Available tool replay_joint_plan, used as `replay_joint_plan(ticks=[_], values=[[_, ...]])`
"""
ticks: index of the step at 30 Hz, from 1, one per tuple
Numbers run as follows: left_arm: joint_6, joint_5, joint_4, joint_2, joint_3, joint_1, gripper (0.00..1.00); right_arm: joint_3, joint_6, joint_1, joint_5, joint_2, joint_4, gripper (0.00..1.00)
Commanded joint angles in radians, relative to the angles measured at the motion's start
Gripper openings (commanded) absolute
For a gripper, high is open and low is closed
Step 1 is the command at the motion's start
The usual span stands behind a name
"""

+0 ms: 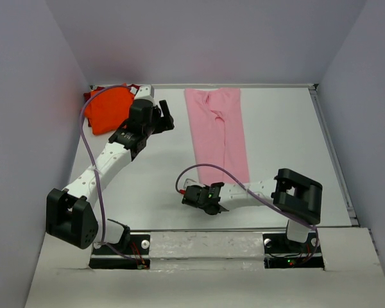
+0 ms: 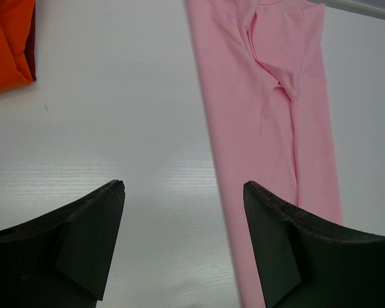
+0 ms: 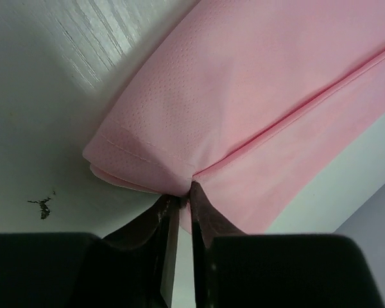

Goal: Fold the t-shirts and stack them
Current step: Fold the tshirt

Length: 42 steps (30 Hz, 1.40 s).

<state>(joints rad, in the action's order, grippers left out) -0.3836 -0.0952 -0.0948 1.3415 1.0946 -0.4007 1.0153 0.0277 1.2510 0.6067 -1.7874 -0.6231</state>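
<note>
The light pink t-shirt (image 1: 217, 131) lies folded into a long narrow strip running from the far edge toward me. My right gripper (image 1: 213, 191) is shut on its near hem; in the right wrist view the fingers (image 3: 202, 215) pinch the pink cloth (image 3: 244, 96) at the middle of the hem, lifted a little. My left gripper (image 1: 169, 119) is open and empty, hovering just left of the strip's far half; in its wrist view (image 2: 183, 186) the pink shirt (image 2: 263, 115) runs past the right finger. The bright orange shirt (image 1: 110, 109) lies folded at the far left on the dark red one (image 1: 92, 95).
The white table (image 1: 282, 141) has a raised rail along its right side (image 1: 333, 154) and far edge. Grey walls close in on three sides. A small dark mark (image 3: 42, 205) is on the table near the right gripper.
</note>
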Motion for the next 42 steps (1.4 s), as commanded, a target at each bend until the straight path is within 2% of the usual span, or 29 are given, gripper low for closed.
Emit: replay_joint_plan(ticks=[1,7,12,21,31,35,42], values=[[0.018,-0.037,0.010,-0.028,0.025,-0.015,0.84,0.005,-0.012,0.005,-0.030,-0.010,0.051,0.12],[0.019,-0.038,0.009,-0.022,0.028,-0.013,0.84,0.046,-0.025,0.005,-0.088,0.019,-0.019,0.00],[0.020,-0.046,0.006,-0.024,0.030,-0.013,0.84,0.094,-0.101,0.025,-0.137,0.032,-0.089,0.00],[0.023,-0.067,0.001,-0.028,0.031,-0.015,0.84,0.137,-0.233,0.168,-0.176,0.063,-0.187,0.00],[0.032,-0.078,-0.006,-0.030,0.041,-0.015,0.84,0.316,-0.265,0.179,0.109,0.103,-0.371,0.00],[0.031,-0.097,-0.002,-0.050,0.031,-0.015,0.84,0.402,-0.212,0.154,0.159,0.095,-0.403,0.00],[0.032,-0.097,-0.002,-0.054,0.033,-0.015,0.84,0.440,-0.126,0.082,0.238,0.092,-0.405,0.00]])
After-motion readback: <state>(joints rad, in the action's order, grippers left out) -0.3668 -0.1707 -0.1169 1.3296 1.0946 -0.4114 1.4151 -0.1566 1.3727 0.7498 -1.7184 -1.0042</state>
